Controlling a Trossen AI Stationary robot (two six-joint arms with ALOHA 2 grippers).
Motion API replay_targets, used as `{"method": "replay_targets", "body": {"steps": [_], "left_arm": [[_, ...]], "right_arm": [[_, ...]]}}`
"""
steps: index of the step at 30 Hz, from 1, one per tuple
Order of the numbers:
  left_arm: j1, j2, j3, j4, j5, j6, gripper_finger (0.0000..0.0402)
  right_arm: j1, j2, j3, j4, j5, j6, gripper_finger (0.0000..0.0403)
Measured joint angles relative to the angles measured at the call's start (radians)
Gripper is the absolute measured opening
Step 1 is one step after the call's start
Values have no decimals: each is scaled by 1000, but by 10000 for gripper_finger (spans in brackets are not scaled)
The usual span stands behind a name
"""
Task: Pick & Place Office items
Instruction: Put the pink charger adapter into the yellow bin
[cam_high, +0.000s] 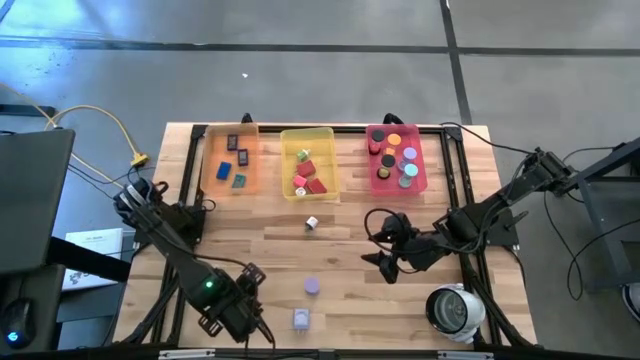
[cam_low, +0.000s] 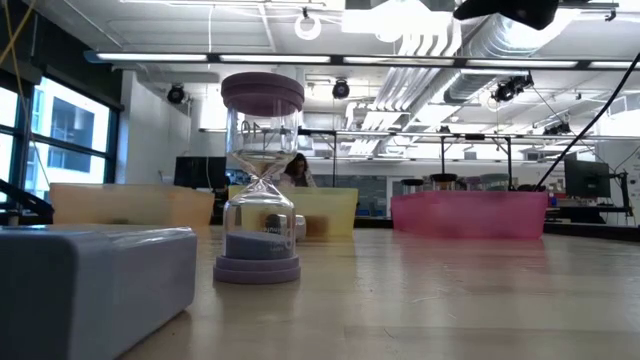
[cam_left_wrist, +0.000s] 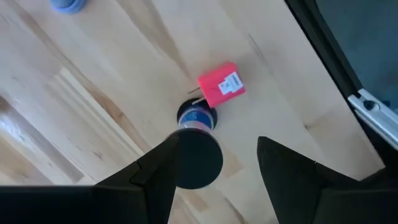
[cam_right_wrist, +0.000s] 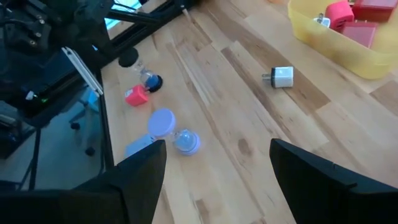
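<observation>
black-capped hourglass (cam_left_wrist: 196, 140), upright beside red cube (cam_left_wrist: 221, 84) at bench's near left corner: left gripper (cam_left_wrist: 214, 171) open above; descend centred, avoid cube.

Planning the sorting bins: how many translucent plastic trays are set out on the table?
3, side by side in one row in the high view: orange translucent plastic tray leftmost, yellow translucent plastic tray in the middle, pink translucent plastic tray rightmost. None appears hidden.

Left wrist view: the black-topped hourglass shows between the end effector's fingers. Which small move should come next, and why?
Probably lower the left end effector over the black-topped hourglass: its fingers stand open well above the cap. The red cube beside it lies outside.
</observation>
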Motion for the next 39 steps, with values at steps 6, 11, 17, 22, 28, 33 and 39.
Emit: {"method": "replay_targets", "body": {"steps": [6, 11, 17, 22, 28, 33, 39], "left_arm": [[-21, -3, 0, -16, -1, -30, 207], [-29, -3, 0, -17, -10, -31, 207], [-27, -3, 0, -9, -53, -28, 207], [-29, -3, 0, -11, -42, -212, 207], [-33, -3, 0, -48, 26, -513, 207], [-34, -3, 0, 13, 106, -652, 207], [-33, -3, 0, 168, 101, -827, 207]], "right_arm": [[0, 0, 0, 70, 0, 1, 277], [0, 0, 0, 135, 11, 1, 277], [0, 0, 0, 174, 11, 5, 277], [0, 0, 0, 172, 12, 27, 277], [0, 0, 0, 172, 15, 26, 277], [0, 15, 0, 168, 11, -29, 277], [0, 44, -1, 153, -55, -147, 277]]}}
